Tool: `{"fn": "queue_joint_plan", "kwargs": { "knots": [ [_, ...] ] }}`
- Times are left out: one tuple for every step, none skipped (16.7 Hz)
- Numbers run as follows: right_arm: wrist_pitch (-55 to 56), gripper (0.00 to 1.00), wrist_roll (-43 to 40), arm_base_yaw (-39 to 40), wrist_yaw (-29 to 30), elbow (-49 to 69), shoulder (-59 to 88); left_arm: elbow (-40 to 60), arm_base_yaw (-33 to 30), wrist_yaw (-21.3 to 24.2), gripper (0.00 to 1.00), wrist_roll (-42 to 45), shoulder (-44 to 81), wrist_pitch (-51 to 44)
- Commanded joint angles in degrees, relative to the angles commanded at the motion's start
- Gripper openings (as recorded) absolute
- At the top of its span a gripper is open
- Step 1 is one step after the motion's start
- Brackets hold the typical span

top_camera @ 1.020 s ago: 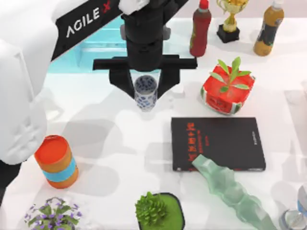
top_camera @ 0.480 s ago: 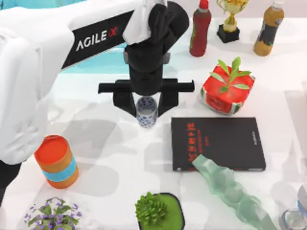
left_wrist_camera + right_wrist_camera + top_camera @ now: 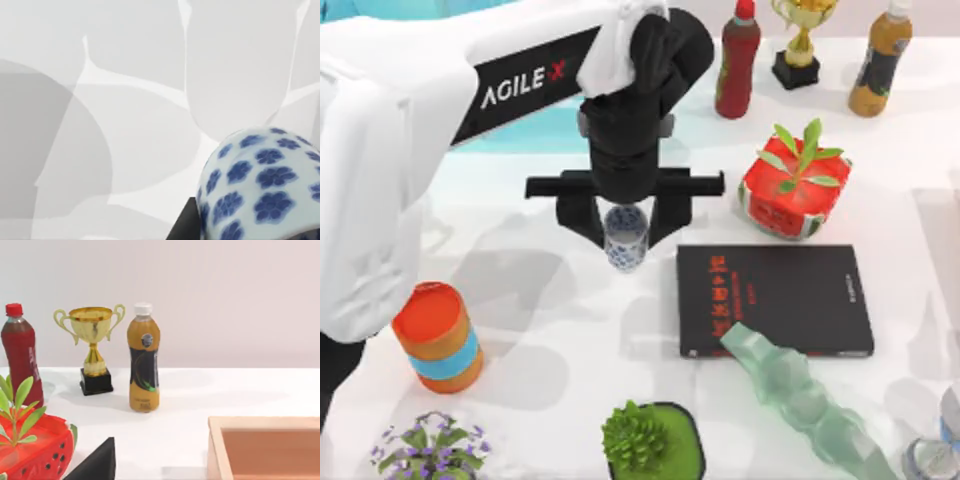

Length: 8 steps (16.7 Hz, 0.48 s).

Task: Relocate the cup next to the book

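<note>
Top view shows the left gripper (image 3: pixel 625 235) clamped on the cup (image 3: pixel 625 238), just left of the book (image 3: pixel 775 298). Small, rigid and likely light, its glazed wall looks slippery and breakable; gripping mid-wall across opposite sides seems safest.

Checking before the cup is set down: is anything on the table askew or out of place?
One thing: a pale green wavy glass piece lies slanted across the book, covering its near-left corner. The left tool holds the cup upright, just left of the book. The other items stand upright.
</note>
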Motion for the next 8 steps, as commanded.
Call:
{"fn": "queue_joint_plan", "kwargs": {
  "knots": [
    [0.0,1.0,0.0,0.0,0.0,0.0,0.0,0.0,0.0,0.0,0.38,0.0,0.0,0.0],
    [0.0,1.0,0.0,0.0,0.0,0.0,0.0,0.0,0.0,0.0,0.45,0.0,0.0,0.0],
    [0.0,1.0,0.0,0.0,0.0,0.0,0.0,0.0,0.0,0.0,0.53,0.0,0.0,0.0],
    [0.0,1.0,0.0,0.0,0.0,0.0,0.0,0.0,0.0,0.0,0.6,0.0,0.0,0.0],
    [0.0,1.0,0.0,0.0,0.0,0.0,0.0,0.0,0.0,0.0,0.68,0.0,0.0,0.0],
    [0.0,1.0,0.0,0.0,0.0,0.0,0.0,0.0,0.0,0.0,0.75,0.0,0.0,0.0],
    [0.0,1.0,0.0,0.0,0.0,0.0,0.0,0.0,0.0,0.0,0.83,0.0,0.0,0.0],
    [0.0,1.0,0.0,0.0,0.0,0.0,0.0,0.0,0.0,0.0,0.9,0.0,0.0,0.0]
  ]
}}
